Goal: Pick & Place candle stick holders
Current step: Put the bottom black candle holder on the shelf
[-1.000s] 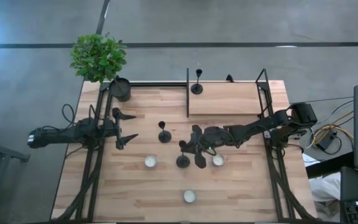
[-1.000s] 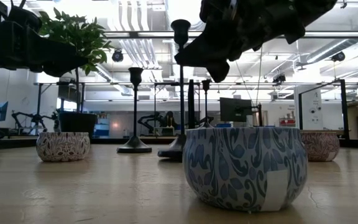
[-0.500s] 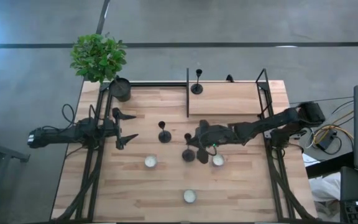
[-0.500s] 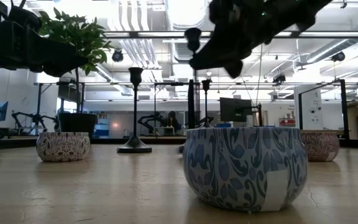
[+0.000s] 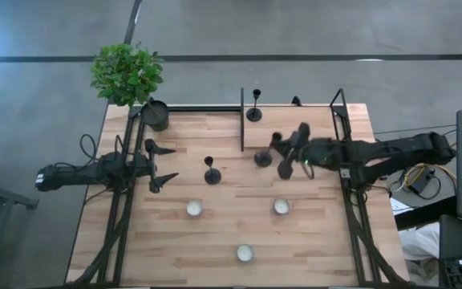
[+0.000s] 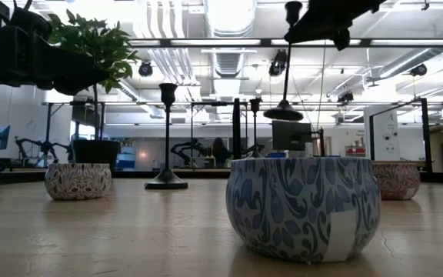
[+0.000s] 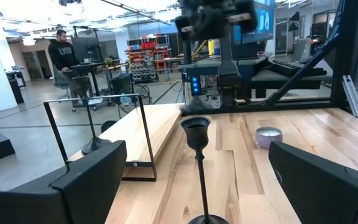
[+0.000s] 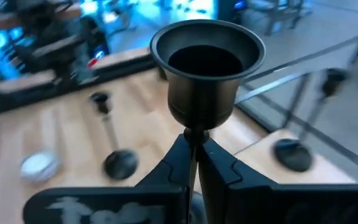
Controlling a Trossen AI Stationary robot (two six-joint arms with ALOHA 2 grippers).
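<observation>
High view: the right gripper [image 5: 289, 154] sits right of frame centre, clenched on a small black candle stick holder with a round flat base, thin stem and tiny cup [image 5: 268, 152], carried over the light wooden slatted table [image 5: 215, 241] just below the raised wooden shelf with a thin black metal frame [image 5: 291, 127]. A second black candle stick holder [image 5: 253, 108] stands at the shelf's upper left corner, and a third black candle stick holder [image 5: 212, 172] stands on the table left of centre. The left gripper [image 5: 167, 164] waits at frame left, jaws spread wide and grasping nothing. Three small round patterned candle tins lie in the lower half: one lower left [image 5: 193, 209], one lower right [image 5: 281, 206], one at bottom centre [image 5: 245, 253]. A green leafy plant in a dark cylindrical pot [image 5: 129, 79] occupies the upper left. Low view: the carried holder [image 6: 284, 77] hangs in the upper centre, its base clear of the table; the third holder [image 6: 166, 138] stands left of centre, to the left of the nearest blue-patterned tin [image 6: 302, 206]. Left wrist view: the third holder [image 7: 197, 163] stands upright at centre between the parted fingers [image 7: 73, 180]. Right wrist view: the held holder's cup [image 8: 206, 71] fills the upper centre, its stem pinched between the dark fingers [image 8: 173, 163].
</observation>
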